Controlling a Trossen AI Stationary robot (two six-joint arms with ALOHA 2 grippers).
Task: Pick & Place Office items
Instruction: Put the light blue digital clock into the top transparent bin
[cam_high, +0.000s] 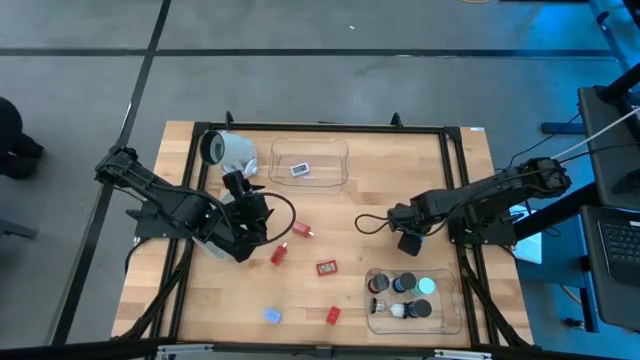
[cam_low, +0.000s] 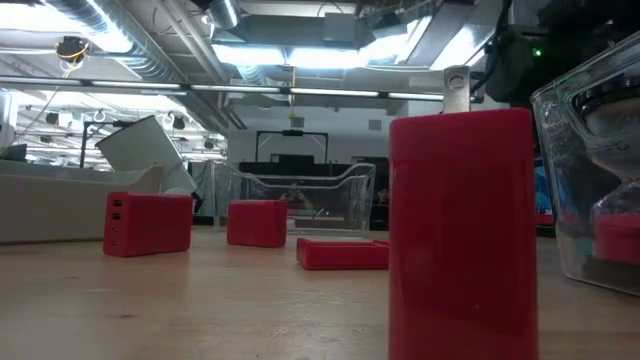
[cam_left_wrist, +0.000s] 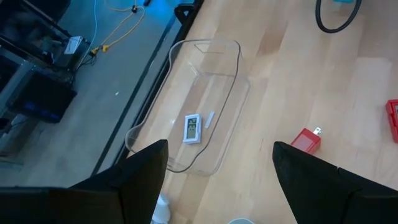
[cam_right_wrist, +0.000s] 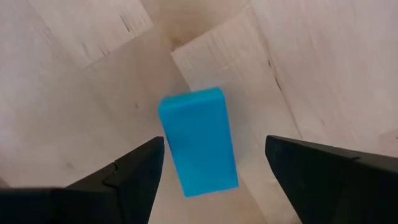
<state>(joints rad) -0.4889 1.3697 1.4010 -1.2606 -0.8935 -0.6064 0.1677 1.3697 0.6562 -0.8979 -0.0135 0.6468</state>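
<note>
My right gripper (cam_right_wrist: 214, 146) points down, open, over a blue rectangular piece (cam_right_wrist: 199, 142) that lies flat on the wooden table; one finger stands on each side of it without touching. In the high view that gripper (cam_high: 408, 242) hides the piece. My left gripper (cam_high: 238, 186) hangs open and empty above the table's left part, facing a clear tray (cam_left_wrist: 214, 59) that holds a small white piece (cam_left_wrist: 192, 128). Red blocks (cam_high: 300, 231), (cam_high: 279, 254), (cam_high: 327, 267) lie mid-table. Another red block (cam_high: 332, 314) and a small blue piece (cam_high: 272, 315) lie near the front edge.
A large white-grey cylinder (cam_high: 228, 150) lies at the far left, close to my left gripper. A second clear tray (cam_high: 452, 318) at the near right holds several sand timers. A black frame borders the table. In the low view a red block (cam_low: 460, 230) stands close to the camera.
</note>
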